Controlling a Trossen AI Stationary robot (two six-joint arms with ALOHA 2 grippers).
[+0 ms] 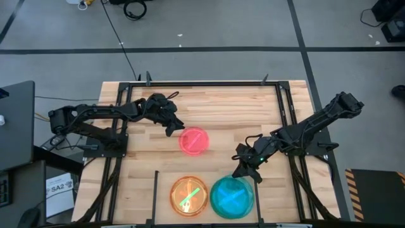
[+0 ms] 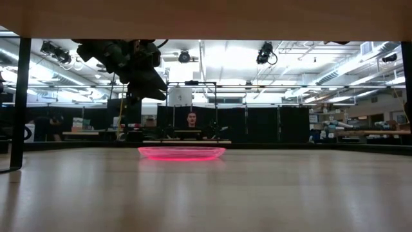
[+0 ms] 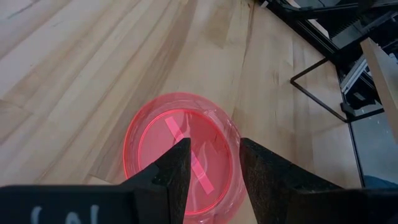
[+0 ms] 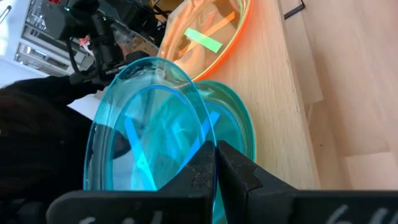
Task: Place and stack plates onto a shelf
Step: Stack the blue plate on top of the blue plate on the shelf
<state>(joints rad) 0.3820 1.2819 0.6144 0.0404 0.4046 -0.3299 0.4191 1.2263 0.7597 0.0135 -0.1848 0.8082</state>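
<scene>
1. Pale wooden tabletop (image 1: pixel 215 107) carries everything; the black wire shelf (image 1: pixel 155 196) sits at its near edge, with the orange plate stack (image 1: pixel 189 195) and the cyan plate stack (image 1: pixel 232 197) side by side
2. Right gripper (image 4: pixel 214 163) is pinched shut on the rim of a tilted cyan plate (image 4: pixel 149 124), directly above the cyan stack
3. My judgement: level that plate over the one beneath the claw before letting go, so it nests
4. Left gripper (image 3: pixel 213 163) hovers with jaws spread, the pink plate (image 1: pixel 194 140) just ahead of and below its fingertips
5. Descend straddling the pink rim, then close
</scene>
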